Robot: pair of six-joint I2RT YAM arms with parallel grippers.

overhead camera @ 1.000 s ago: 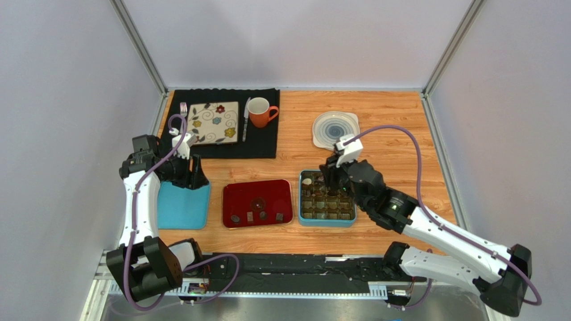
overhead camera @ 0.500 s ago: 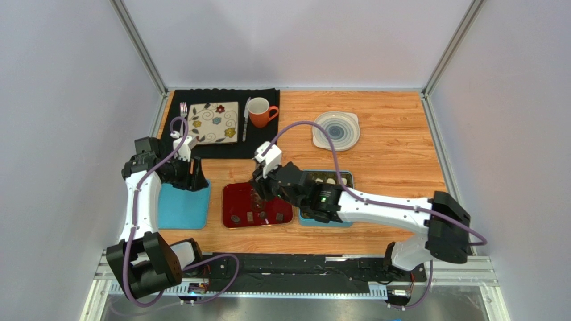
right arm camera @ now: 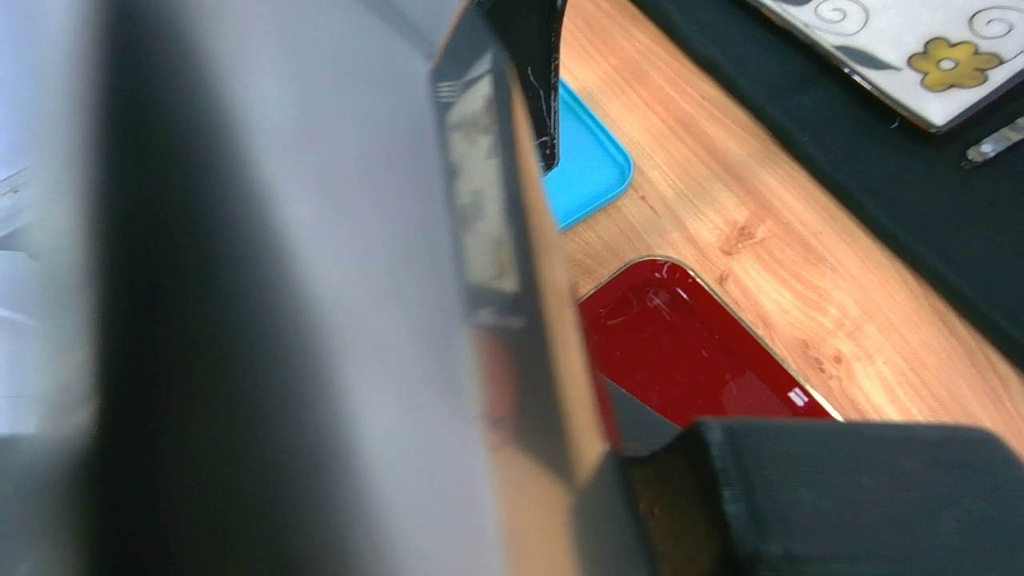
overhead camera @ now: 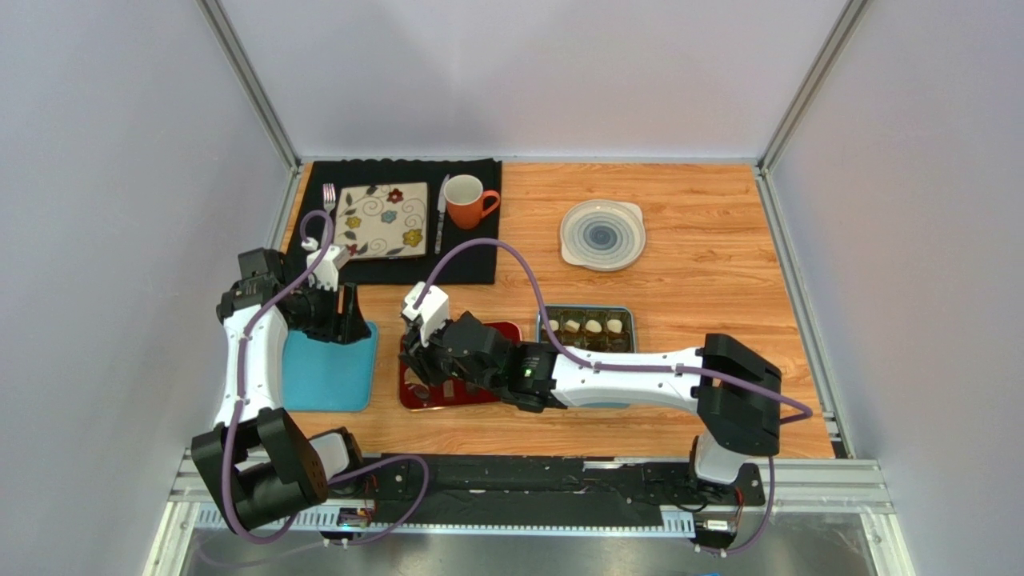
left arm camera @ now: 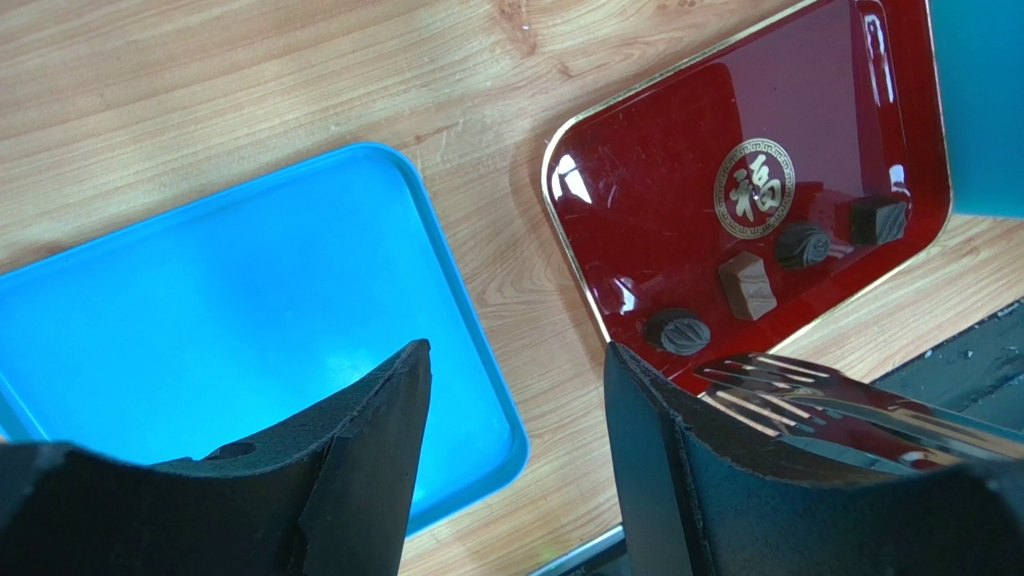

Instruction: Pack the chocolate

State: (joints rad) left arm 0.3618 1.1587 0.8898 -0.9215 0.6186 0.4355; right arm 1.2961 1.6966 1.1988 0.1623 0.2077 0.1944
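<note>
Four dark chocolates [left arm camera: 748, 285] lie on the red tray [left arm camera: 649, 180]; pale chocolates [overhead camera: 589, 324] sit in the teal box [overhead camera: 631, 322]. Left jaws hang released over the blue tray [left arm camera: 240, 300]. Whether the right jaws, above the red tray, are clenched I cannot tell.

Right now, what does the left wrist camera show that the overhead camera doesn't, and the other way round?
Only the left wrist view: four dark chocolates lying on the red tray; from above, the right arm hides some of them. Only the overhead view: the orange mug, flowered plate, round dish and a row of white chocolates. Both: the red tray, blue tray and wooden table.
</note>
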